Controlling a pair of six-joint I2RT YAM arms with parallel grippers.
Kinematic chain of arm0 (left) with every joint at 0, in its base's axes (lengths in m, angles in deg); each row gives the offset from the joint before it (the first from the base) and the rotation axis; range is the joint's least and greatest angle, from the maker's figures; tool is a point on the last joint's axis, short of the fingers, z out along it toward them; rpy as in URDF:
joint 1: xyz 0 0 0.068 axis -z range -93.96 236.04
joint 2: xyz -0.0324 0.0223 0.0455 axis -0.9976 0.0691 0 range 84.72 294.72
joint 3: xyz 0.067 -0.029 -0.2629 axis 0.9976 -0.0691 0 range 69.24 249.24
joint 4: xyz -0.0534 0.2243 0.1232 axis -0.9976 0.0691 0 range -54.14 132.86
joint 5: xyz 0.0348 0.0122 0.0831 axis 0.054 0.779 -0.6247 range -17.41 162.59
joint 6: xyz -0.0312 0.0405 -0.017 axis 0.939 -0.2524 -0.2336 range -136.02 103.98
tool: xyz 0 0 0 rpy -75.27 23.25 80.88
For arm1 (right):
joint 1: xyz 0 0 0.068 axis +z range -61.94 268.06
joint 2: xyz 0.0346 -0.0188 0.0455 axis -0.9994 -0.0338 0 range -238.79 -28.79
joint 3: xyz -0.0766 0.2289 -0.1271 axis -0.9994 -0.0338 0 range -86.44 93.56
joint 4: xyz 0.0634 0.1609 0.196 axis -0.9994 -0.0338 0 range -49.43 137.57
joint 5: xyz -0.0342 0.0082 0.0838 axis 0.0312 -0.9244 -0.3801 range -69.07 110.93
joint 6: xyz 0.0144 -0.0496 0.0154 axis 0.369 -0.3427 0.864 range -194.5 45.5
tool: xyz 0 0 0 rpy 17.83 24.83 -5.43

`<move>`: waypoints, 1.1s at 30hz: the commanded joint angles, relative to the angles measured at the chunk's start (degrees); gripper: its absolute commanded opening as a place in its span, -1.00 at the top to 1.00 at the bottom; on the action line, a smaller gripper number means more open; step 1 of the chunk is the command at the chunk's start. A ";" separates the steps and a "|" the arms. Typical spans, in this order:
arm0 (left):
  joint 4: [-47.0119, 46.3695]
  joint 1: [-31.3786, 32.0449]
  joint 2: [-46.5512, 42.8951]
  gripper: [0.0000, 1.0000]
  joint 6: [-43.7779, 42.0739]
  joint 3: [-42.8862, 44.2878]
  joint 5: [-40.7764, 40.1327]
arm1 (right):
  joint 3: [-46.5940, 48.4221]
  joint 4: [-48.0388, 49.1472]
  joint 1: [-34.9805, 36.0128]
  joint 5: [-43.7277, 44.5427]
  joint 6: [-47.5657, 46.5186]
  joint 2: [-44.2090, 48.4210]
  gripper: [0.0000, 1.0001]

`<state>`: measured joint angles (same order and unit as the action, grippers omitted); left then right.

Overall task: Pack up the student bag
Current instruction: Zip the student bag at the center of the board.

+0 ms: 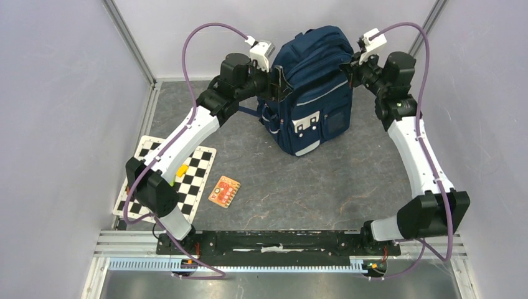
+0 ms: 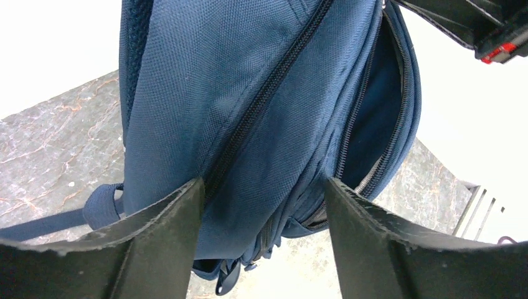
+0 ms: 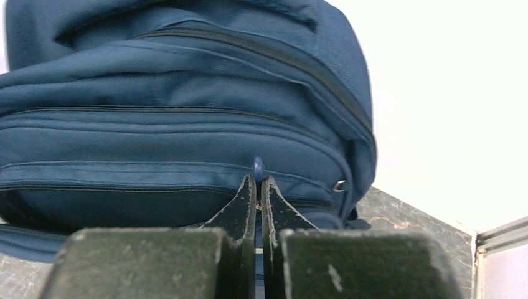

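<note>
Black fingers of right gripper pinch small blue zipper pull, left gripper fingers spread astride upright navy-blue fabric backpack on grey marbled tabletop, pale walls around.

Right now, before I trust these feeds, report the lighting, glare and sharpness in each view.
Top external view: even light, sharp, only faint shadow on the grey marbled tabletop around the large navy-blue fabric backpack. Left wrist view: background either side of the backpack is blown out to white, fabric weave crisp. Right wrist view: white washout on the right; the backpack's lower folds go dark.
</note>
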<state>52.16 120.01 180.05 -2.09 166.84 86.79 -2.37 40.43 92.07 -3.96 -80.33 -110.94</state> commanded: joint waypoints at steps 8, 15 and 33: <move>-1.46 0.03 2.08 0.04 -1.98 0.04 5.31 | -11.83 16.53 9.99 9.07 8.50 10.02 1.00; -2.32 -0.04 2.48 0.07 -1.50 0.69 5.50 | -13.53 18.03 15.02 10.71 9.43 10.28 1.00; -4.34 -0.67 2.38 0.19 -1.15 0.94 4.69 | -14.97 17.44 24.91 17.58 6.80 9.72 1.00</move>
<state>50.30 119.66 181.86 -2.59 166.84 89.71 -16.99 55.34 115.77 13.66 -73.31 -102.37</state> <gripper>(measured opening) 0.408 0.013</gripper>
